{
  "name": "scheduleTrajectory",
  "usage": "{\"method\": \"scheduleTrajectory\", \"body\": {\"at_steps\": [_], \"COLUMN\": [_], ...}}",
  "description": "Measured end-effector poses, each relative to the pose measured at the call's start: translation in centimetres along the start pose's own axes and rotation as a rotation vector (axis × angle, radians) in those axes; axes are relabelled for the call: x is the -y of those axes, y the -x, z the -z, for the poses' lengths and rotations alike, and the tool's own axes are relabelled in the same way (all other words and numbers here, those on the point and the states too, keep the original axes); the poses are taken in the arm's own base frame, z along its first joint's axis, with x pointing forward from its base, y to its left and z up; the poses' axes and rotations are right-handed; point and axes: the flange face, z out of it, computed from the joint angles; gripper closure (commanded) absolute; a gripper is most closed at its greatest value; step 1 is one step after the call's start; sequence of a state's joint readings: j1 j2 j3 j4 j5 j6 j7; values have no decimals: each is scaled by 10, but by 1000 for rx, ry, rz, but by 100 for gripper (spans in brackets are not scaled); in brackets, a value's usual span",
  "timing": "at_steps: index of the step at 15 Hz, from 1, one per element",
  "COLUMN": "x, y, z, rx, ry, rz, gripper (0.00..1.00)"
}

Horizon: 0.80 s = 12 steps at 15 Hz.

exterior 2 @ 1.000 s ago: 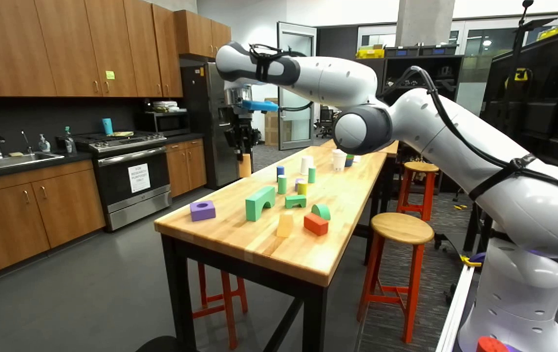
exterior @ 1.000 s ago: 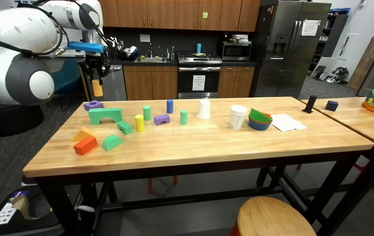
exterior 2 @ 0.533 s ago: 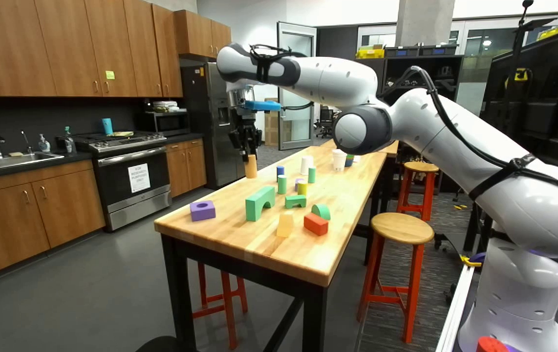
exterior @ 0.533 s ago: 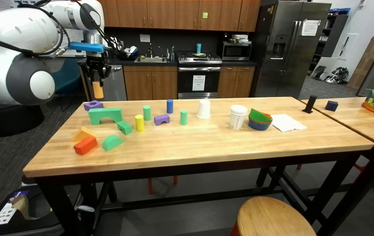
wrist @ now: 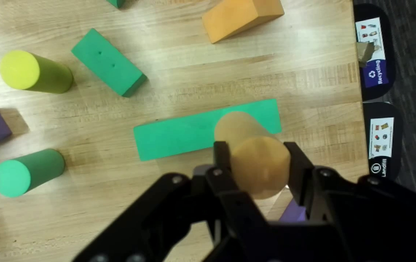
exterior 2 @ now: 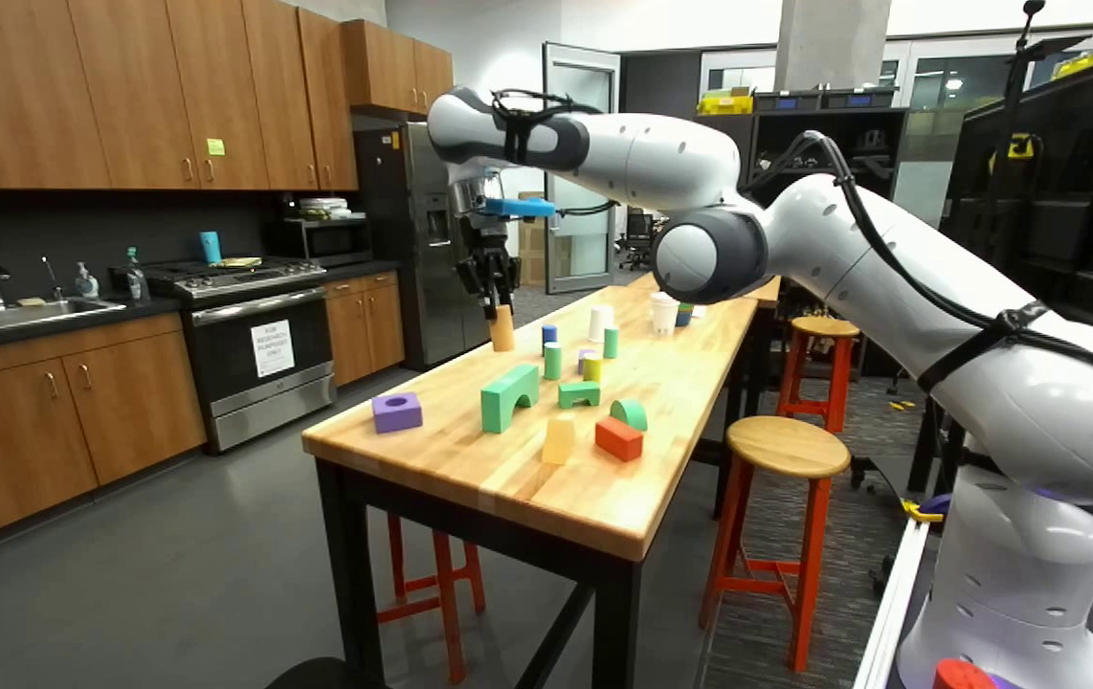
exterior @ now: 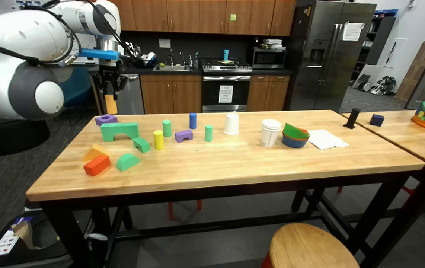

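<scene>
Your claw (wrist: pixel 256 156) is closed around the orange cylinder (exterior: pixel 111 104), at upper left in an exterior view, long axis nearly upright, leaning slightly, one round end facing you in the wrist view.

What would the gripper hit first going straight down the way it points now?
Likely the large green arch, met by the lower end of the orange cylinder the gripper holds; depth between them is hard to judge.

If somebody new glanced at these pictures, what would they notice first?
Likely the big white arm, looming in both exterior views, with an orange cylinder gripped in its hand. After that, the large green arch and red block, bright near one end of the wooden table.
</scene>
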<state>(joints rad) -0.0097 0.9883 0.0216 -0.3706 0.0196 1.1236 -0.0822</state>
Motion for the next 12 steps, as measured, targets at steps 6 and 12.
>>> {"method": "scheduleTrajectory", "body": {"at_steps": [6, 12], "x": [0, 4], "y": [0, -2], "z": [0, -3], "rx": [1, 3], "ry": [-2, -15], "rz": [2, 14], "gripper": [85, 85]}}
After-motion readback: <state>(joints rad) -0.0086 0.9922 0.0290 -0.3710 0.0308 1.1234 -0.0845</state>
